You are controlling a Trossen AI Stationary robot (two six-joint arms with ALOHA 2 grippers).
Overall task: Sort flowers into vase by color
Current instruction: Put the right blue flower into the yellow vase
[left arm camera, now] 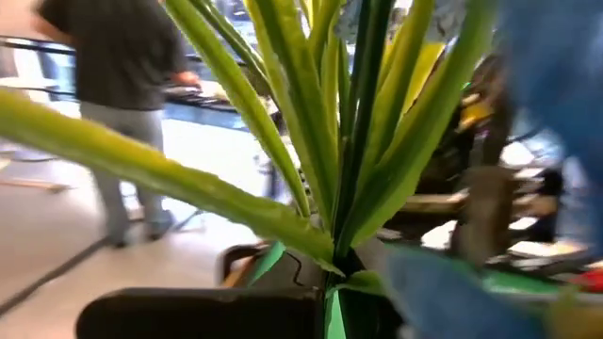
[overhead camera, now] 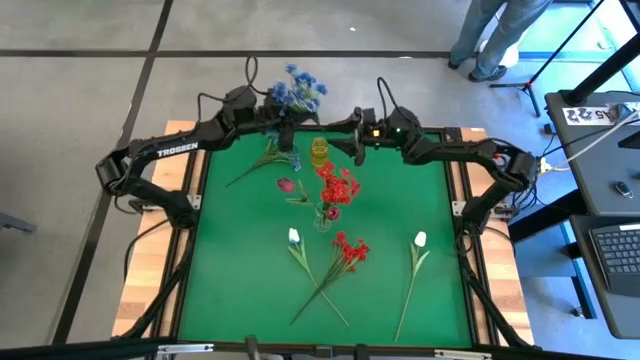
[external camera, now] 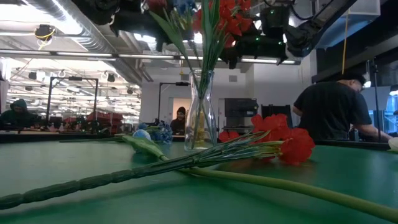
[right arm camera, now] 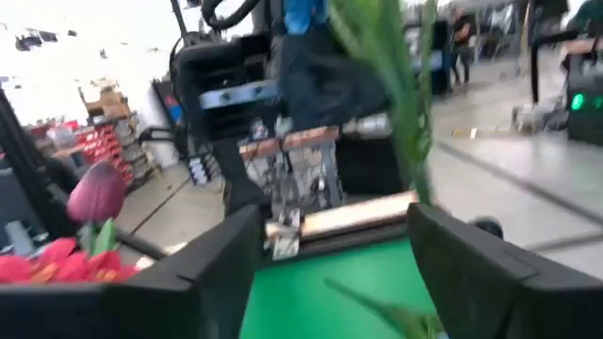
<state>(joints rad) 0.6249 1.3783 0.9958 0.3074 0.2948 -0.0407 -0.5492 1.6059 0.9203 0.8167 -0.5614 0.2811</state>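
Observation:
My left gripper (overhead camera: 285,128) is over the table's far edge, shut on a blue sprig whose blooms (overhead camera: 300,90) reach past that edge. My right gripper (right arm camera: 330,273) is open and holds nothing; it hovers by the small yellow vase (overhead camera: 319,150). The clear vase (overhead camera: 325,215) at mid-table holds red blooms (overhead camera: 340,186) and a pink rosebud. Lying flat on the green mat are a second blue sprig (overhead camera: 270,155), a red cluster (overhead camera: 350,248) and two white tulip buds (overhead camera: 294,237) (overhead camera: 420,239). My left gripper holds the blue sprig by its green stem (left arm camera: 341,282), below the long leaves (left arm camera: 283,141). A black finger shows below the leaves. The sprig is lifted clear of the table, blooms (left arm camera: 546,94) pointing away from the gripper.
People stand beyond the table's far side (external camera: 333,112) (overhead camera: 495,35). A desk with a keyboard (overhead camera: 615,250) stands to the right. The long stems (external camera: 124,174) of the lying flowers cross the mat's near half.

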